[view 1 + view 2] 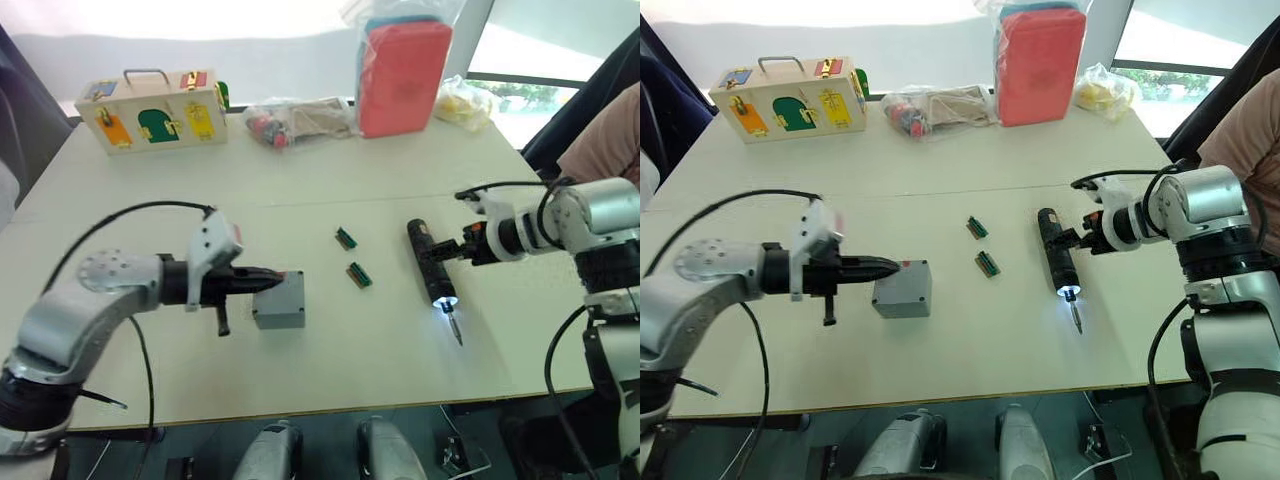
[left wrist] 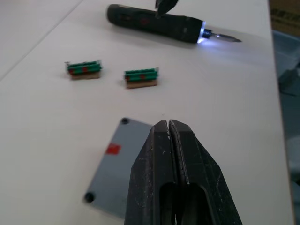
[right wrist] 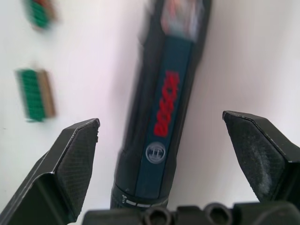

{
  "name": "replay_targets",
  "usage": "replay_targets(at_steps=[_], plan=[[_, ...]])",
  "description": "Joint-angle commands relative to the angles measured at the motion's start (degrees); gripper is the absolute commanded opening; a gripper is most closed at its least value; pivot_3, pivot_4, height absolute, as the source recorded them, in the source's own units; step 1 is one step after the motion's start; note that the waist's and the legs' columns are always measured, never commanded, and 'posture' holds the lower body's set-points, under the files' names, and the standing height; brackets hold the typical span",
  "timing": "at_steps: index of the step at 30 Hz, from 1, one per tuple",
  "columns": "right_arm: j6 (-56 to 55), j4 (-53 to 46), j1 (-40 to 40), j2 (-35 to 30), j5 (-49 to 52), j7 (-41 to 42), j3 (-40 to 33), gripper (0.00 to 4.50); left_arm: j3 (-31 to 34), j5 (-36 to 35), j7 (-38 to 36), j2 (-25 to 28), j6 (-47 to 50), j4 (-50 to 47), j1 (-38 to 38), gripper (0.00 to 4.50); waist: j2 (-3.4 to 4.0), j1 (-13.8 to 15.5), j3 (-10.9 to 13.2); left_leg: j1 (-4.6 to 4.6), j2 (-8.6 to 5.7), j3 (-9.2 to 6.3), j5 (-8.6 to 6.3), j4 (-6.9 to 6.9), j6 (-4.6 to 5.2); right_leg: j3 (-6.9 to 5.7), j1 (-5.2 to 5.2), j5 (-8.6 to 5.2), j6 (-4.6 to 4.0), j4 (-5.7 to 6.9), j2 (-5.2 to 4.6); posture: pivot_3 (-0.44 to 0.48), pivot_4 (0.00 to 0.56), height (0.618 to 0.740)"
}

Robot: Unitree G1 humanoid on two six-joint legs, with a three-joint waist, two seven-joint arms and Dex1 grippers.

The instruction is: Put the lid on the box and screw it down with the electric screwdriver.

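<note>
The small grey box (image 1: pixel 281 308) stands on the table in front of me. The lid (image 2: pixel 116 161) lies flat on top of it, showing dark corner holes and a small red mark. My left gripper (image 1: pixel 278 280) is shut with nothing between its fingers, its tips (image 2: pixel 168 125) over the lid's edge. The black electric screwdriver (image 1: pixel 428 262) lies on the table to the right, with its tip light on and its bit pointing towards me. My right gripper (image 3: pixel 161 119) is open, one finger on each side of the screwdriver's body, and neither one touches it.
Two small green connector pieces (image 1: pixel 346 237) (image 1: pixel 359 275) lie between the box and the screwdriver. At the back stand a wooden latch box (image 1: pixel 155 110), plastic bags (image 1: pixel 295 120) and a red pack (image 1: pixel 403 75). A person's sleeve (image 1: pixel 605 140) shows at the right.
</note>
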Motion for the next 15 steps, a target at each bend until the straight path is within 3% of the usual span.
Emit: replay_targets(at_steps=[1,4,8,15], plan=[[-0.48,-13.34,1.84,1.57,7.31,4.66,-7.33,4.44,5.7,1.4,0.95,2.68,-0.54,3.57,1.58,0.0,0.01,-0.16,-0.01,0.02,0.04,-0.01,-0.01,-0.04,0.01,0.01,-0.02,0.0,0.0,0.02,0.05,0.0,0.15,0.74],[-2.88,-24.74,8.9,4.67,9.71,4.47,-7.92,4.44,4.91,2.61,2.0,1.6,-1.43,4.65,3.7,0.0,-0.15,0.23,-0.1,0.04,0.06,-0.11,-0.02,-0.06,0.01,-0.06,0.08,0.0,0.0,-0.02,0.03,0.0,0.15,0.74],[-10.66,-40.39,20.19,9.38,7.88,3.94,0.57,4.44,-0.6,6.03,1.77,1.75,-2.79,2.38,9.66,0.0,-0.19,0.42,-0.08,-0.02,-0.07,-0.13,-0.04,0.03,0.05,-0.01,0.1,0.0,0.0,0.0,-0.14,0.0,0.15,0.74],[-17.32,-38.47,23.41,14.85,-0.38,-0.6,8.84,4.44,-4.85,9.3,3.38,-0.09,-4.78,1.68,11.3,0.0,-0.25,0.44,-0.1,0.03,-0.08,-0.18,-0.02,0.12,0.02,-0.03,0.14,0.01,-0.01,0.05,-0.15,0.0,0.15,0.74]])
